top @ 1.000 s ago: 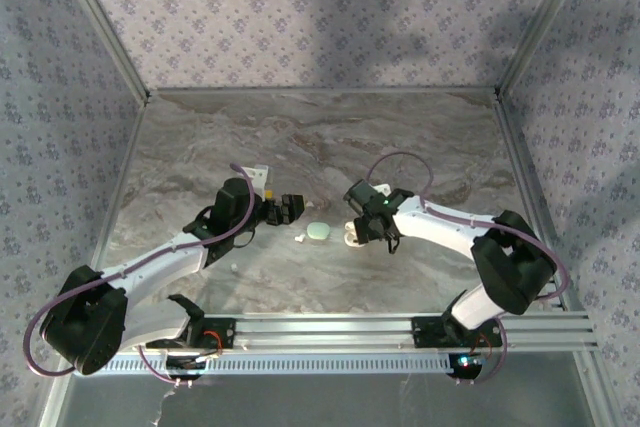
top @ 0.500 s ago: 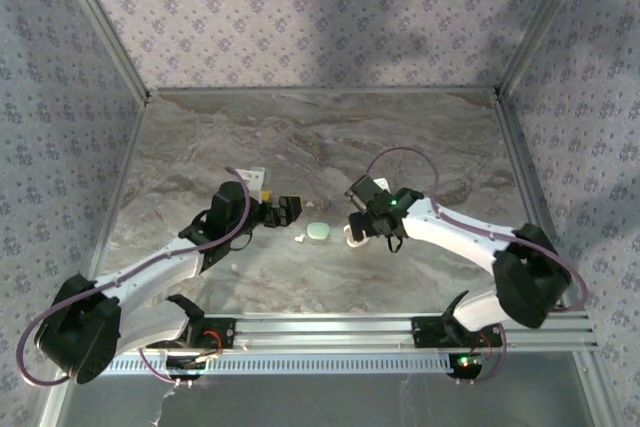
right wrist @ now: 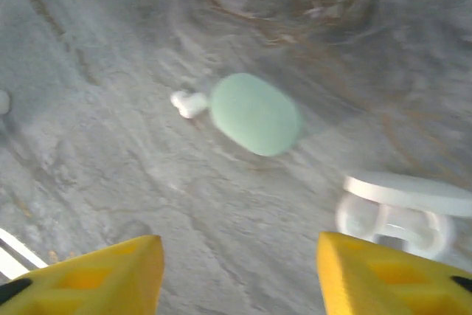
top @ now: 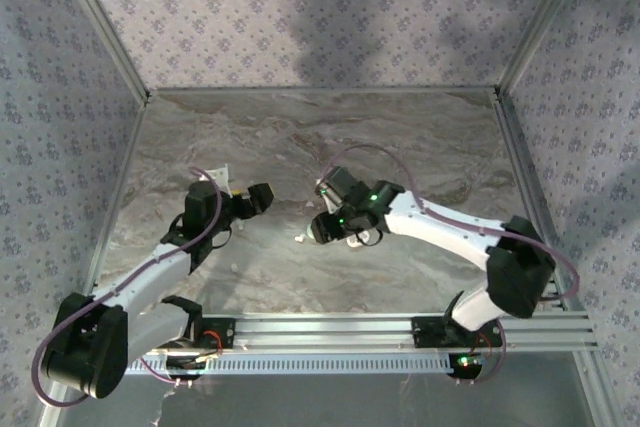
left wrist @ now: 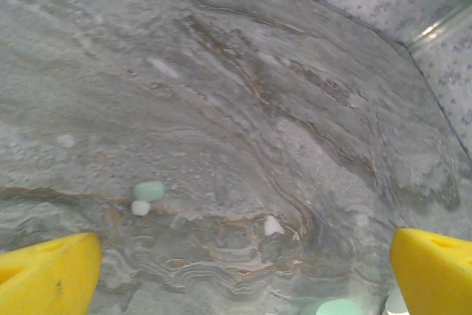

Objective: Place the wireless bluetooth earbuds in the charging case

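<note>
The left gripper (left wrist: 243,285) and right gripper (right wrist: 236,263) are held apart; seemingly nothing is inserted yet (an earbud (right wrist: 189,102) lies at the green case's (right wrist: 254,113) nine o'clock).

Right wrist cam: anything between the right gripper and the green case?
Nothing; bare table between right gripper and green case in the right wrist view. A white earbud lies beside the case, off that line.
</note>
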Robot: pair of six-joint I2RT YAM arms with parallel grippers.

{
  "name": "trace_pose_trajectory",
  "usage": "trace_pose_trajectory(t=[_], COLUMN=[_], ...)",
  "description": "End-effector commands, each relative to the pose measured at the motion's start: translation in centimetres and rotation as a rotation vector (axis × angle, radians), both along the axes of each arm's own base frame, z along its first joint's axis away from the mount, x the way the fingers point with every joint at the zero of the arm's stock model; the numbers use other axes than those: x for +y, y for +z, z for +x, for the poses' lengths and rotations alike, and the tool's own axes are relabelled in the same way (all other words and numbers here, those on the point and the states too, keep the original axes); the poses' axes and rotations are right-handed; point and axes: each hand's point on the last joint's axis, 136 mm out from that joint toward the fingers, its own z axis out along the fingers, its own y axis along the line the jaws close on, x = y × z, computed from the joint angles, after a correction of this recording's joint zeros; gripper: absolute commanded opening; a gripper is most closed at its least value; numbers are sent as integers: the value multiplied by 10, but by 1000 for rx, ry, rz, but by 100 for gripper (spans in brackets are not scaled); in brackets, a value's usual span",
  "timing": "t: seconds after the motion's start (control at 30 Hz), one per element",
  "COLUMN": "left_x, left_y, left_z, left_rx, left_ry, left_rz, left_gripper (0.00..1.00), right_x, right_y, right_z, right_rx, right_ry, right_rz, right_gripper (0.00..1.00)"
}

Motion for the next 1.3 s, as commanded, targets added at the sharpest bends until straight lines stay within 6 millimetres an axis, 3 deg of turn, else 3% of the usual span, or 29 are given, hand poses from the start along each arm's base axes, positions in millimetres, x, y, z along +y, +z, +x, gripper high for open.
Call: trace_pose_trajectory(t=[0.0,0.13,0.2,0.43,0.63,0.97,1.27], left_x=[3,8,8,8,9,8,9], left_y=[4,4,5,7,9,9,9], left_z=[3,4,3,3,2,2,2], left_rx=[4,5,6,-1,-5,-5,-7], left_ry=[7,23,22,17,18,18,17], left_rz=[-79,-85,-89,-92,-89,-89,-86], left_gripper=[100,100,100,100,100,100,100], right_x=[18,23,34,40,30,8,14], right_y=[-13,-42,-41,-66,-78,-84,-76], right_z=[-9,-16,-7,6,20,43,63], right_rx=[64,95,71,62,61,46,30], right_ry=[-26,-66,-83,-102,-138,-165,-164], right_rz=[-13,-82,-85,-160,-258,-330,-304], right_gripper=[39,27,24,21,21,24,27])
